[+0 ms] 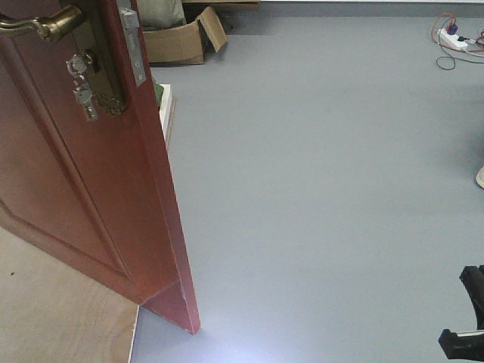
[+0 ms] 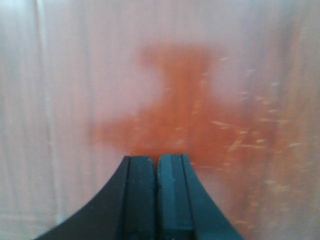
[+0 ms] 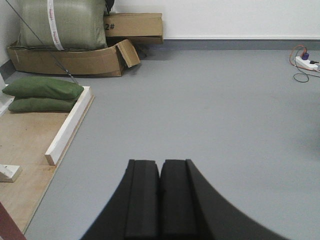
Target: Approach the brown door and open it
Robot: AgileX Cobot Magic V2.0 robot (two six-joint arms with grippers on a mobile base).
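Note:
The brown door [image 1: 83, 197] fills the left of the front view, swung ajar with its edge toward me. Its brass handle [image 1: 45, 24] is at the top left, with keys [image 1: 82, 87] hanging from the lock below it. My left gripper [image 2: 157, 162] is shut and empty, its tips very close to the door's reddish panel [image 2: 180, 100], which fills the left wrist view. My right gripper [image 3: 160, 167] is shut and empty, pointing over the grey floor [image 3: 210, 110]. A black part of the right arm [image 1: 469, 318] shows at the front view's lower right.
Cardboard boxes [image 3: 75, 57] and a green sack [image 3: 62, 22] stand at the far wall. Green bags [image 3: 42, 92] lie on a wooden platform [image 3: 20, 140] with a white edge strip [image 3: 70, 125]. A power strip with cables [image 3: 306, 62] lies far right.

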